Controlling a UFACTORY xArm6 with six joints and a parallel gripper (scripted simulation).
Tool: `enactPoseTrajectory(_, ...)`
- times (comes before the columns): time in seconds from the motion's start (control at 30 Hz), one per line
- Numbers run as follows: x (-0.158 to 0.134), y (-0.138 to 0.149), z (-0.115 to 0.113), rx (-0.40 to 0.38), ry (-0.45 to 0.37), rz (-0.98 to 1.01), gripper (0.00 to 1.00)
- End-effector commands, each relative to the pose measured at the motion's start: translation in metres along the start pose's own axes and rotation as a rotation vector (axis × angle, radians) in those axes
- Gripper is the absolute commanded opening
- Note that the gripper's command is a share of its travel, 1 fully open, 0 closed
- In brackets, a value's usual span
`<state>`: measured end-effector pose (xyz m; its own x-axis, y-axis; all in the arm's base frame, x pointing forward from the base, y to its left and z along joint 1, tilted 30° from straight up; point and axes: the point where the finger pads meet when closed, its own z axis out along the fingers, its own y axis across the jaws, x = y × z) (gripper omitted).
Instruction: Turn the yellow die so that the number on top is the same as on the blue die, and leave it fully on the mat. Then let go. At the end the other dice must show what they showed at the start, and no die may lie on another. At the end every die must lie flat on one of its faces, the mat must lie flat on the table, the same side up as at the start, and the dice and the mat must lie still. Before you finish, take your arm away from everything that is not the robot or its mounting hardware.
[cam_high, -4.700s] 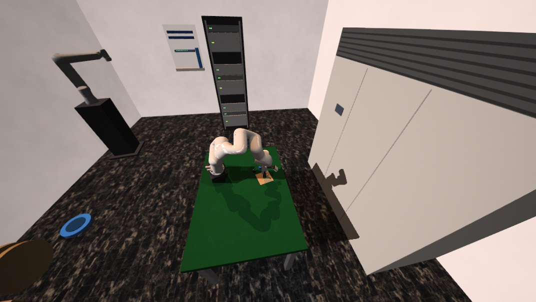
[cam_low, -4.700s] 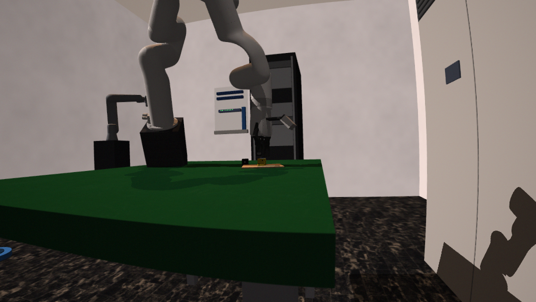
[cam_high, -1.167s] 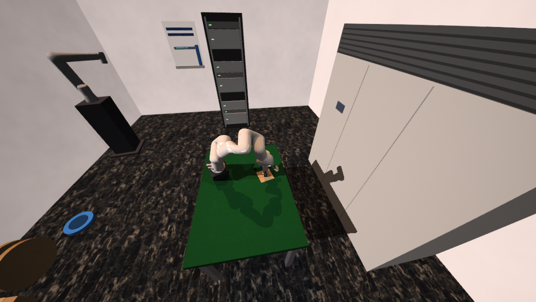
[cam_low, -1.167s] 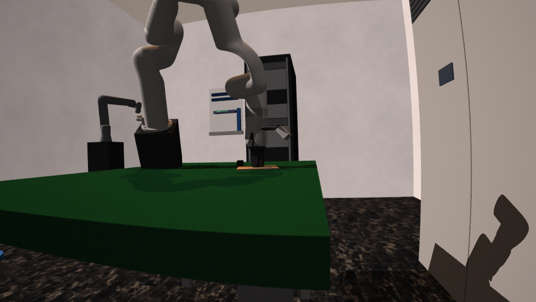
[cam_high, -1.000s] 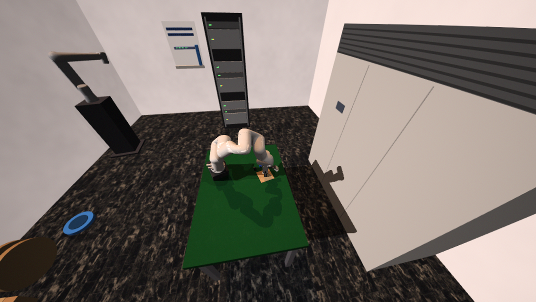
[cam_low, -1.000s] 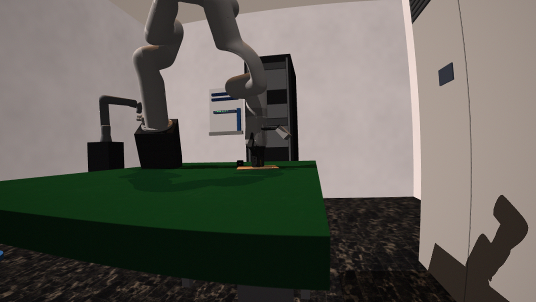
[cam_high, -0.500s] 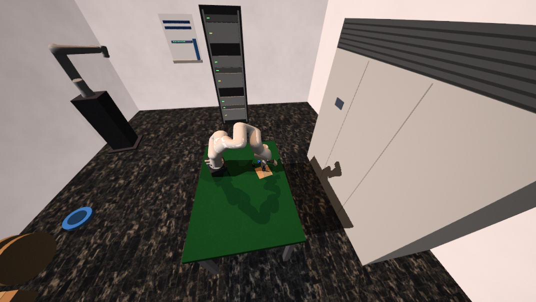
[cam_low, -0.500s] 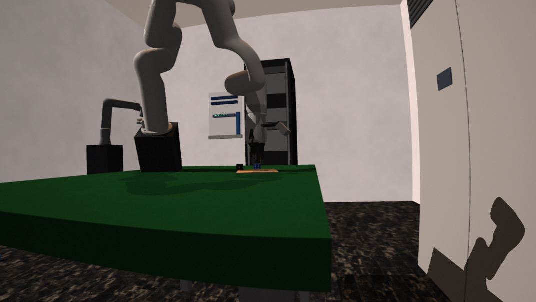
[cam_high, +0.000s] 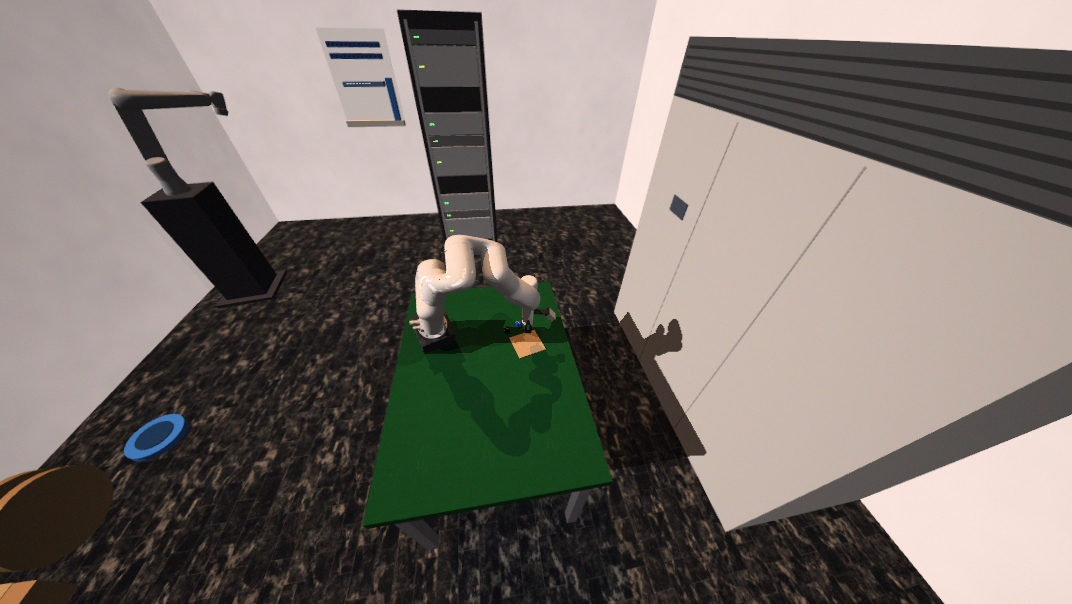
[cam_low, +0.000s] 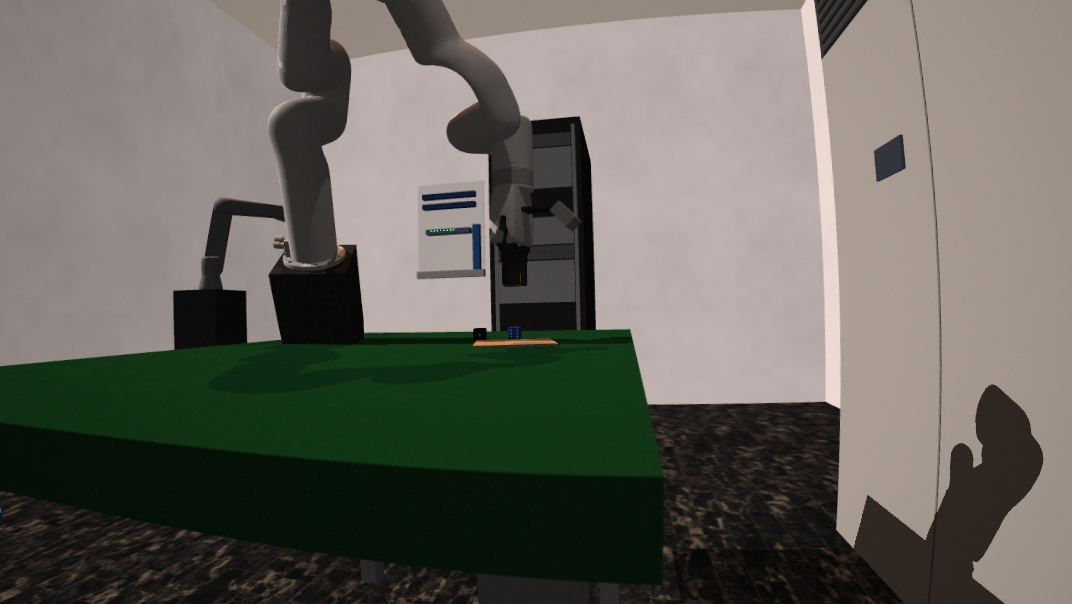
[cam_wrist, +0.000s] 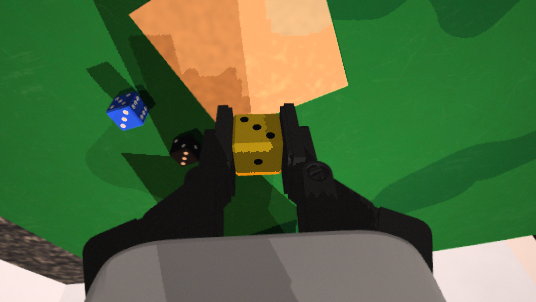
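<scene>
My gripper (cam_wrist: 256, 124) is shut on the yellow die (cam_wrist: 256, 143) and holds it in the air above the table, near the edge of the orange mat (cam_wrist: 250, 55). The die shows a three-pip face toward the wrist camera and a one-pip face on top. In the exterior view the gripper (cam_low: 513, 273) hangs well above the mat (cam_low: 515, 342). The blue die (cam_wrist: 128, 110) lies on the green table behind the mat, six pips on one visible face. It also shows in the exterior view (cam_low: 514, 331). In the top view the gripper (cam_high: 525, 324) is by the mat (cam_high: 527, 344).
A black die (cam_wrist: 184, 149) lies on the table between the blue die and my fingers; it also shows in the exterior view (cam_low: 479, 333). The arm's base (cam_low: 316, 292) stands at the table's far left. A large cabinet (cam_high: 825, 300) stands right of the table.
</scene>
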<state>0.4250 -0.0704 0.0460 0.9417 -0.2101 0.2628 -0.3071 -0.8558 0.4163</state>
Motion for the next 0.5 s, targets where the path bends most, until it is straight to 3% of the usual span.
enactPoseTrajectory(0.0,0.001,0.0,-0.003,0.0,0.0,0.0,0.21)
enactPoseTrajectory(0.27,0.001,0.0,-0.002,0.0,0.0,-0.009,0.21)
enactPoseTrajectory(0.47,0.007,-0.004,0.01,0.0,0.001,-0.123,0.21)
